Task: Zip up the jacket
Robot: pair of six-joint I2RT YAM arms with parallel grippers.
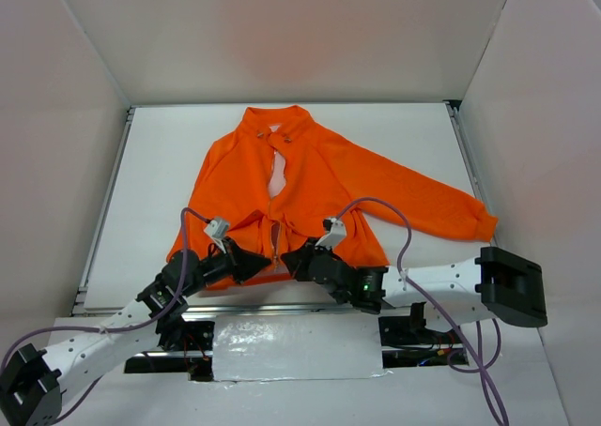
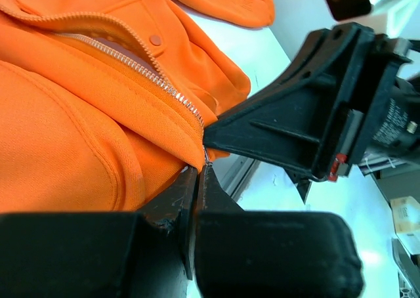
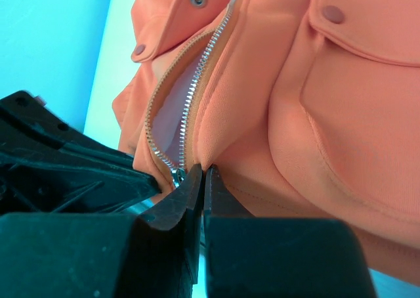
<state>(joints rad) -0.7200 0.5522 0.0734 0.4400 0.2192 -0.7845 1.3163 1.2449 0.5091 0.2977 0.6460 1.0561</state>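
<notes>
A white table (image 1: 169, 163) sits inside plain white walls (image 1: 282, 32), and the orange jacket (image 1: 315, 177) lies flat on it, front up. Its collar (image 1: 277, 121) is at the far side and its bottom edge is at the near side, just ahead of the two arms. One sleeve (image 1: 423, 201) stretches out to the right. The zipper (image 3: 197, 81) runs down the middle. Its two rows of teeth stand apart, showing pale lining (image 3: 167, 117), and they come together close to the bottom edge. The left gripper (image 1: 254, 263) is at that edge just left of the zipper. In its wrist view, its jaws are pressed together on the hem right at the zipper's lower end. The right gripper (image 1: 293, 259) is just beside it on the other side of the zipper, its jaws likewise pinched on a fold of the hem. The two grippers nearly touch. A flapped pocket (image 3: 354, 55) with a snap lies to the right of the zipper.
</notes>
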